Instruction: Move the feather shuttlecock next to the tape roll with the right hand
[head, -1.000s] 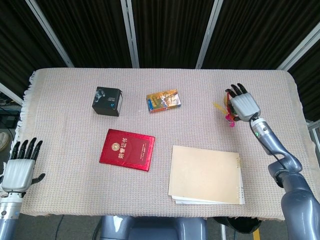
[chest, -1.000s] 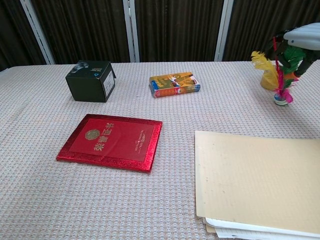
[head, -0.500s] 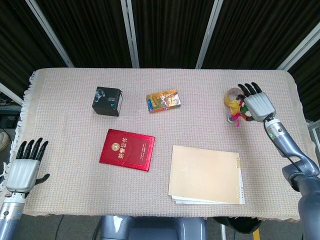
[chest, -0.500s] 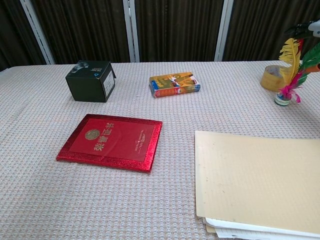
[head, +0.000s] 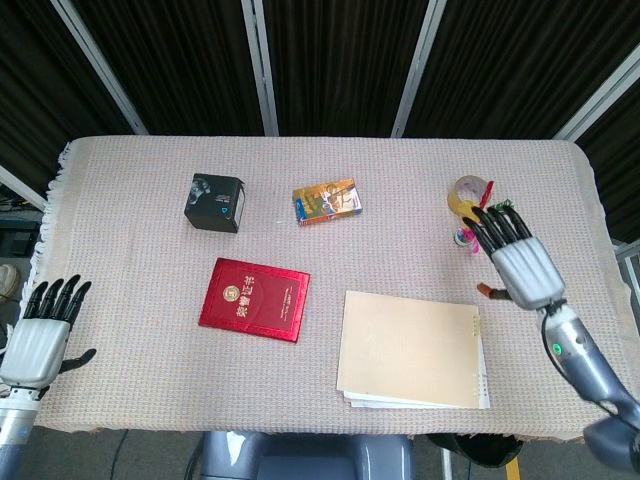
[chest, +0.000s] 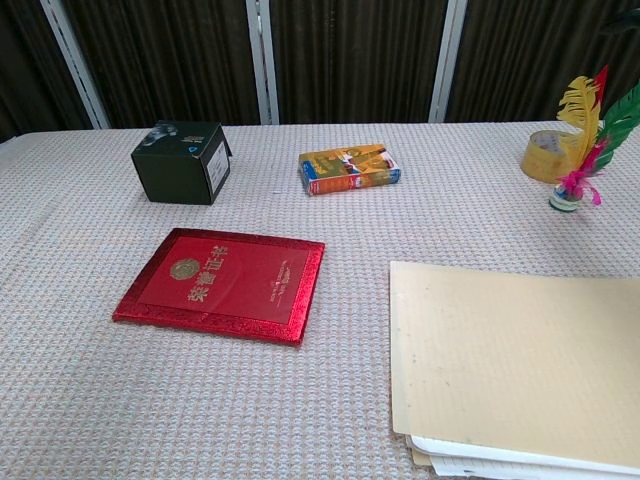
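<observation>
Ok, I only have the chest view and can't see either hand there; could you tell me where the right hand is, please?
Observer: The right hand is over the table's right side, just nearer us than the shuttlecock, holding nothing.
Operator: How do its fingers lie?
Observer: Stretched out, pointing towards the tape.
Operator: And the left hand?
Observer: The left hand is open, beside the table's near left corner.
</observation>
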